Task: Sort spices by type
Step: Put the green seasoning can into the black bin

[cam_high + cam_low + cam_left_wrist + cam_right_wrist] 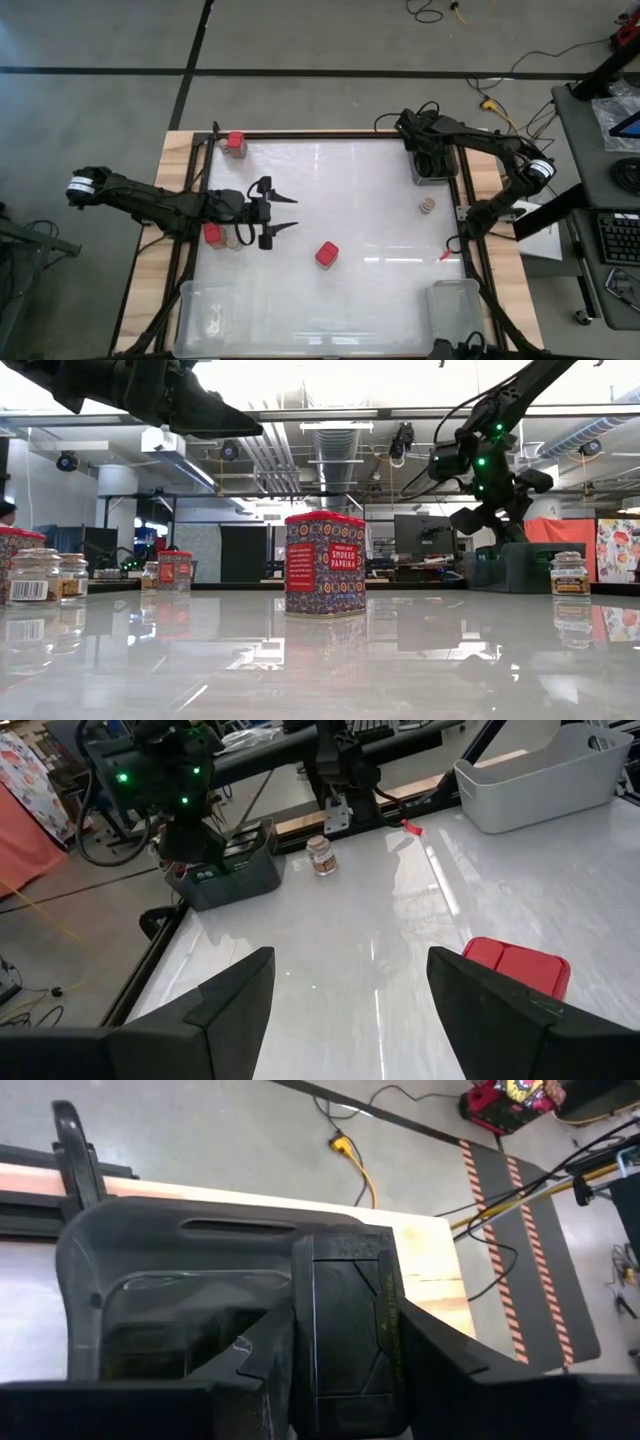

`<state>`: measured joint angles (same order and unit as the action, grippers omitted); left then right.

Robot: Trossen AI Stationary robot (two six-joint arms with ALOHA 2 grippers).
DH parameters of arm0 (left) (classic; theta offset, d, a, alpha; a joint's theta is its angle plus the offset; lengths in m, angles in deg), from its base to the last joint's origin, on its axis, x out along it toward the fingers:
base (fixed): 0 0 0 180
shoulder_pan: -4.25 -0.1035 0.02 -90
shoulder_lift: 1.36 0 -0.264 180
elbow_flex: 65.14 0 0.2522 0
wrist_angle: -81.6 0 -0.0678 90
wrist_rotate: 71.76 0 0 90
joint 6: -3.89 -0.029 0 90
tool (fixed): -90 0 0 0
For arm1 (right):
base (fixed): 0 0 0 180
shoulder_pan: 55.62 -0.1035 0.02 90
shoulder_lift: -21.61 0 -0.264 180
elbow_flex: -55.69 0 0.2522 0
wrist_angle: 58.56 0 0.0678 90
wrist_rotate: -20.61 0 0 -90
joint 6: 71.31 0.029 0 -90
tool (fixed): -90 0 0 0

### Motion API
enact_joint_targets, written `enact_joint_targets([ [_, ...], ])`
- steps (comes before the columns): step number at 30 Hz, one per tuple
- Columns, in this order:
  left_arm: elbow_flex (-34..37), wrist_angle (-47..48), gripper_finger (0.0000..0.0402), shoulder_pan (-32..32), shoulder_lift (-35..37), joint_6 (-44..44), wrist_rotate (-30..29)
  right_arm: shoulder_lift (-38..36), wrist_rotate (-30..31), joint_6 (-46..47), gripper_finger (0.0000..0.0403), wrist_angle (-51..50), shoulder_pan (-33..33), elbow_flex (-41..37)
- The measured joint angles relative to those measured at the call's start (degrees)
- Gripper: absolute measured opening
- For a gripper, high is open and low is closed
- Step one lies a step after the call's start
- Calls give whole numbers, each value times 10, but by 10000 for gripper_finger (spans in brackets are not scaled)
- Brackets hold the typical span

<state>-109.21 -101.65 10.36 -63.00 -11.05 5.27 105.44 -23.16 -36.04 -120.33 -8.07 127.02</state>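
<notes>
My left gripper (287, 214) hovers open over the table's left half; a red-topped tin (327, 254) stands just right of it, toward the near edge, also seen in the left wrist view as the red tin (515, 966). More red tins (236, 143) (212, 234) and round jars (35, 576) stand on the left side. One tan-lidded jar (427, 205) stands near the right edge. My right gripper (431, 160) reaches down into a dark bin (110, 1270) at the far right, part open around a black box (345, 1295). My right gripper has the black box (345, 1280) between its two fingers (268, 1360), one by each opposite side wall, coming from above at a slant. The box stands upright inside the dark bin's walls. The box and the fingers hide whether its base rests on the bin floor.
Two clear plastic bins (215, 312) (455, 305) sit along the near edge. A raised black frame (467, 215) borders the glossy white tabletop. Open surface lies between the central red tin and the tan-lidded jar.
</notes>
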Motion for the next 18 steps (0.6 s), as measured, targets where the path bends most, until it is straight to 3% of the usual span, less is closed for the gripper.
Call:
enact_joint_targets([
  [18,0,3,247,0,0,5,0,65,27,3,145,5,7,-2],
])
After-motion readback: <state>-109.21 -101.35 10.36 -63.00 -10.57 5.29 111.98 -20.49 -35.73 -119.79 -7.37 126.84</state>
